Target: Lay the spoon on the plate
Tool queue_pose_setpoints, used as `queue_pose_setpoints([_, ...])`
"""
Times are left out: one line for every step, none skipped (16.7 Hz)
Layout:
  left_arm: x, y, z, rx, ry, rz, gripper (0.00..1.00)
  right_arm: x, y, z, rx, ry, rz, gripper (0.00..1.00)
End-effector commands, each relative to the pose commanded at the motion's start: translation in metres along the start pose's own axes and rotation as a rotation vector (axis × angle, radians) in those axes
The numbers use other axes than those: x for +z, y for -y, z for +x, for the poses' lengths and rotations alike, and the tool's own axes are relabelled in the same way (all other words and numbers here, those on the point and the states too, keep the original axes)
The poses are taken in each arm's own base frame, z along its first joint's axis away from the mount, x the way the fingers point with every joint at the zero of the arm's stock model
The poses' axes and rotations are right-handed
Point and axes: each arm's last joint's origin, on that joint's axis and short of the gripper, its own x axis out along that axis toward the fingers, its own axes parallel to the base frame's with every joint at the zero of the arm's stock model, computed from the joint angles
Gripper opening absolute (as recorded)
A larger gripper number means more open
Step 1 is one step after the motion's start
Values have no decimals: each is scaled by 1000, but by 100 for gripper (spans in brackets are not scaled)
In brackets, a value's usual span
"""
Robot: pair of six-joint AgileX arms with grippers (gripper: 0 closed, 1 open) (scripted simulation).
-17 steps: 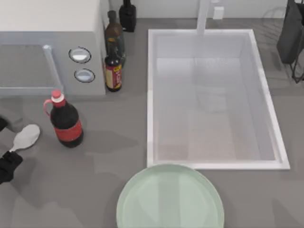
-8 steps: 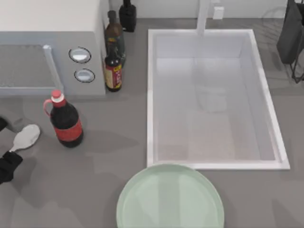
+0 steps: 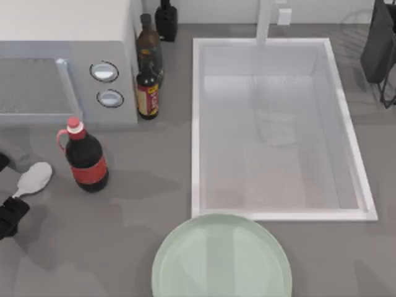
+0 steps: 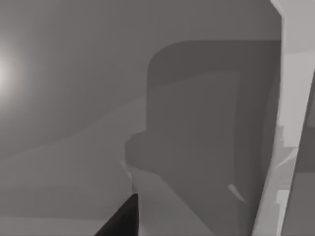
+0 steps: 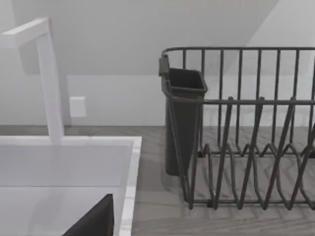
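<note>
The white spoon (image 3: 32, 179) lies on the grey counter at the far left, its bowl pointing toward the cola bottle (image 3: 85, 159) and its thin handle running to the table's left edge. My left gripper (image 3: 7, 190) stands open at that edge, one dark finger on each side of the handle's end. The pale mint-green plate (image 3: 221, 258) sits at the front centre, bare, well to the right of the spoon. A dark part of my right gripper (image 5: 93, 223) shows in the right wrist view, parked by the sink's back right corner.
A microwave (image 3: 62, 68) stands at the back left with several dark bottles (image 3: 148, 74) beside it. The white sink (image 3: 197, 130) and faucet (image 3: 265, 21) take up the middle right. A black dish rack (image 5: 246, 128) is at the back right.
</note>
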Motion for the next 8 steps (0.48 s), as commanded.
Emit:
queue_pose_setpoints([0,0,0,0,0,0,0,0,0,0,0,0,0,100])
queue_pose_setpoints([0,0,0,0,0,0,0,0,0,0,0,0,0,100])
queue_pose_setpoints([1,0,-22,3,33,-4,0,0,0,0,0,0,0,100])
queue_pose_setpoints([1,0,-22,4,33,-5,0,0,0,0,0,0,0,100])
queue_pose_setpoints([2,-1,-26,6,36,-5,0,0,0,0,0,0,0,100])
queue_pose_setpoints([3,-2,-32,8,38,-4,0,0,0,0,0,0,0,100])
queue_pose_setpoints([4,-3,-40,8,39,-2,0,0,0,0,0,0,0,100])
queue_pose_setpoints([5,-4,-50,6,36,-1,0,0,0,0,0,0,0,100])
